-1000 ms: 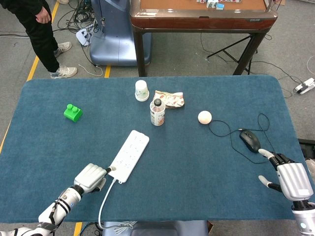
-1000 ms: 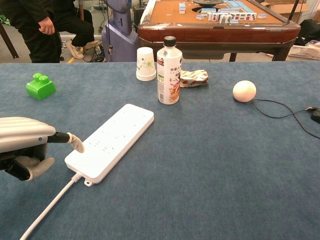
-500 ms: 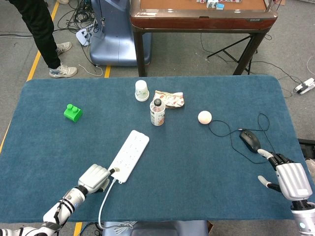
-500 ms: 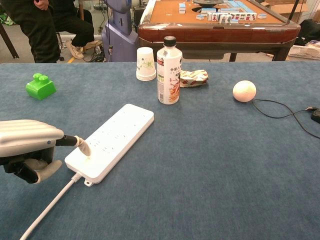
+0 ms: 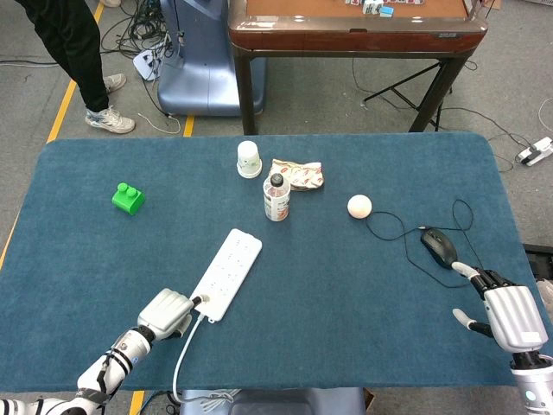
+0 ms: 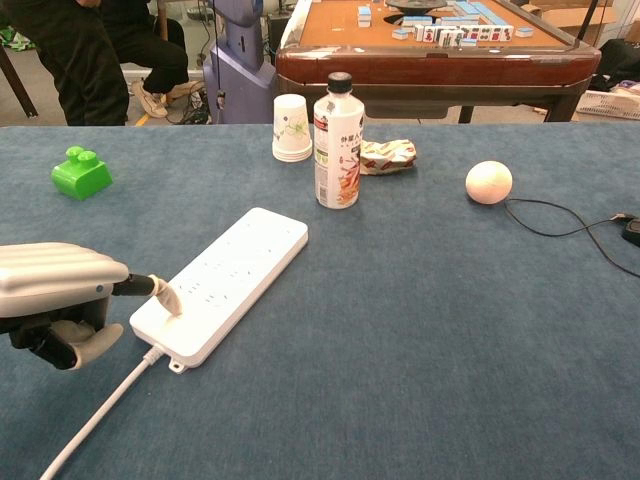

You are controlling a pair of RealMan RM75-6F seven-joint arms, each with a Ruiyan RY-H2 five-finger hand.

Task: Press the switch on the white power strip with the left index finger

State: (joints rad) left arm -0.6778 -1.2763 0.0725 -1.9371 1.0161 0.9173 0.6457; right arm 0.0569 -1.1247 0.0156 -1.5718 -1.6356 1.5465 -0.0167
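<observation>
The white power strip (image 6: 222, 283) lies flat and diagonal on the blue table, cable at its near end.

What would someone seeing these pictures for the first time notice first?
Probably the left hand at the table's near left, one fingertip on the cable end of the white power strip. Next, the bright green block far left, and the bottle standing mid-table beside a white cup.
</observation>
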